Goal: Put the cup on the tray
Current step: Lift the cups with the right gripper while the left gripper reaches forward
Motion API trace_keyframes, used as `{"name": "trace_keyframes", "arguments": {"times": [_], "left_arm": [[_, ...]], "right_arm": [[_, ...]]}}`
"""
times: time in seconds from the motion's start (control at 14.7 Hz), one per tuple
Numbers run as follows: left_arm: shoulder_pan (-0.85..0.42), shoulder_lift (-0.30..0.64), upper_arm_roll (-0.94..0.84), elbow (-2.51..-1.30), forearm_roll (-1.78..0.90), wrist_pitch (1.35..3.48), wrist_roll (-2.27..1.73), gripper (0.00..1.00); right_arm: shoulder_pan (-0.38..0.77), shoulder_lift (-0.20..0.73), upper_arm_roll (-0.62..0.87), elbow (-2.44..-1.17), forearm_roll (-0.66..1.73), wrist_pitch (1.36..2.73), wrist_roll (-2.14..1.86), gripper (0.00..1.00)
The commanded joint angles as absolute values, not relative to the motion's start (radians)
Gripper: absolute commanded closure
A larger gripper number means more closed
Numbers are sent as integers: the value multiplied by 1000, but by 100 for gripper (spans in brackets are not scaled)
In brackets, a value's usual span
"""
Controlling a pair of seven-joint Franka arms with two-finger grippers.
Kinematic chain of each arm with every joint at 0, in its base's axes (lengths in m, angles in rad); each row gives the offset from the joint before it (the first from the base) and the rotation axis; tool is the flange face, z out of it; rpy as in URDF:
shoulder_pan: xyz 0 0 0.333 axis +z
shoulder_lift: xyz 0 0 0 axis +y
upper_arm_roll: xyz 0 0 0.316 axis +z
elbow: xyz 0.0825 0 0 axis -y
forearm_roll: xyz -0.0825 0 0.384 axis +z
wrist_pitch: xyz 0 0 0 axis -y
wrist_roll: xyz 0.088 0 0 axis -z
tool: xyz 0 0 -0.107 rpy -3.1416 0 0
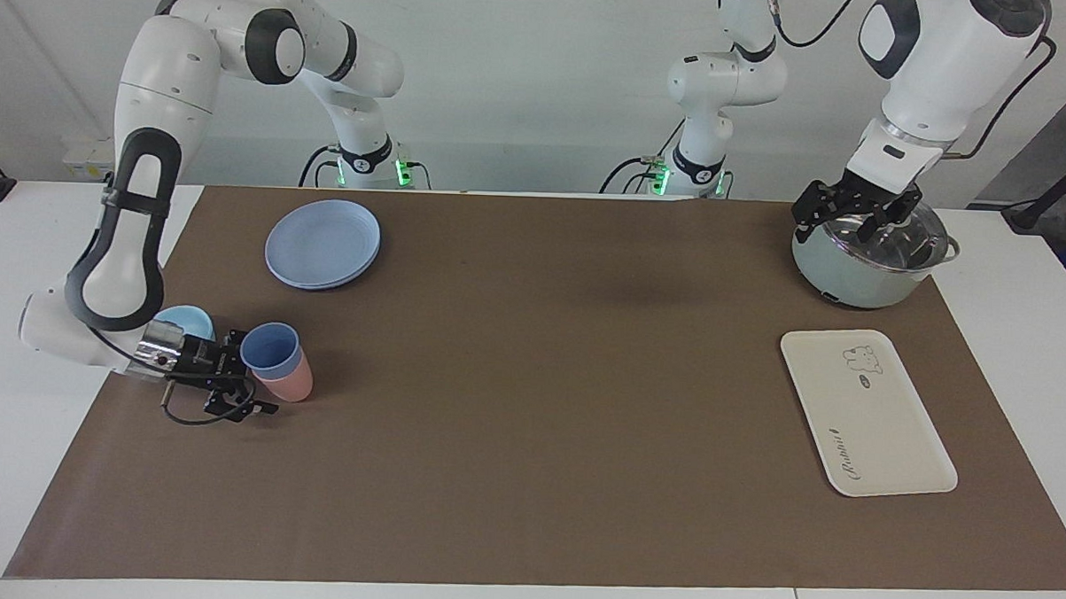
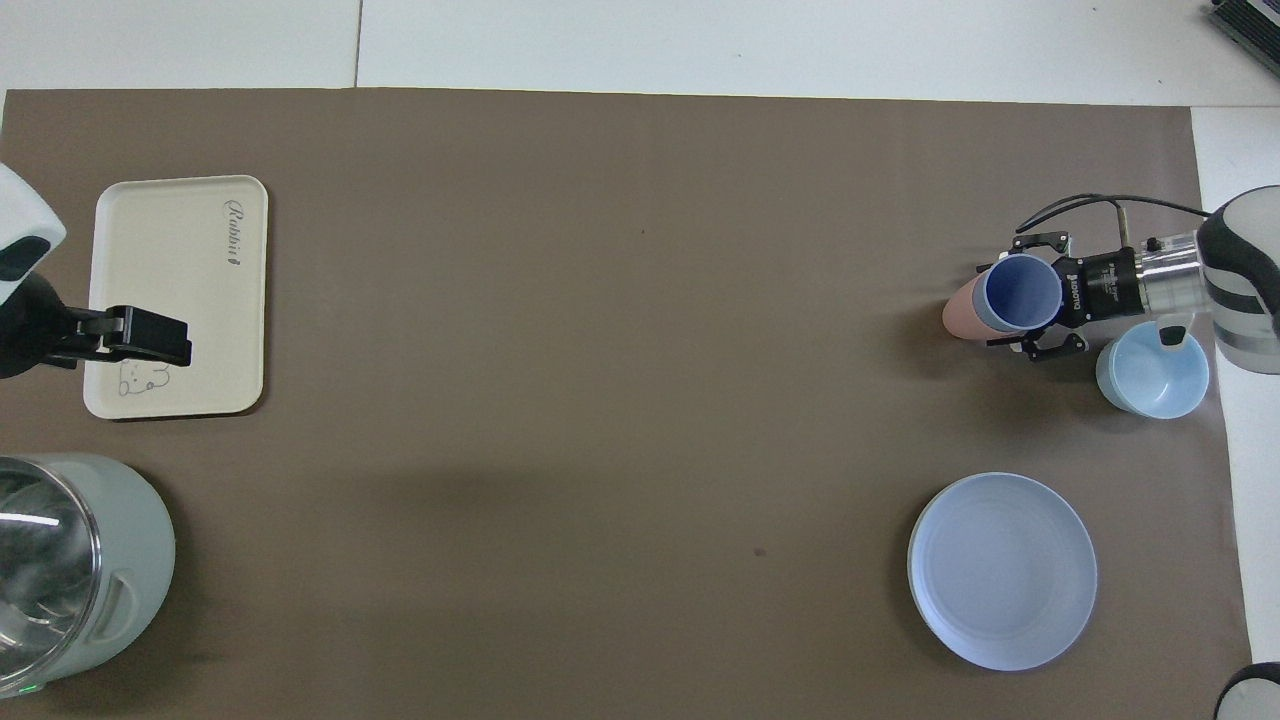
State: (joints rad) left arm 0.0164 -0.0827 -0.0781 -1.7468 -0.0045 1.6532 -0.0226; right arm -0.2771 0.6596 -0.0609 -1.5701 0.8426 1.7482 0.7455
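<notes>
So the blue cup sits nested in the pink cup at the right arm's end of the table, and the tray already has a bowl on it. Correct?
Not quite. The tray has nothing resting on it, as the facing view shows; the light-blue bowl sits on the mat beside the cups. The rest holds: the blue cup is nested in the pink cup at the right arm's end.
</notes>
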Motion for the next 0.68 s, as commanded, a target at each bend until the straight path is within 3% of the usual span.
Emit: {"name": "trace_keyframes", "arguments": {"times": [0.0,0.34,0.41,0.48,0.61], "left_arm": [[9,-120,-75,-1789,6,1672,-31,0],[8,-124,-75,-1799,6,1672,-29,0],[6,-129,-75,-1807,6,1672,-31,0],[6,-130,-77,-1813,6,1674,-32,0],[6,-135,-77,-1819,6,1674,-31,0]], "right_arm": [[-267,661,-57,-1571,874,1730,744,0],[-259,652,-37,-1581,877,1703,744,0],[-255,638,-37,-1595,877,1684,738,29],[-258,615,-37,-1597,877,1648,739,99],[-227,562,-37,-1638,874,1644,742,100]]}}
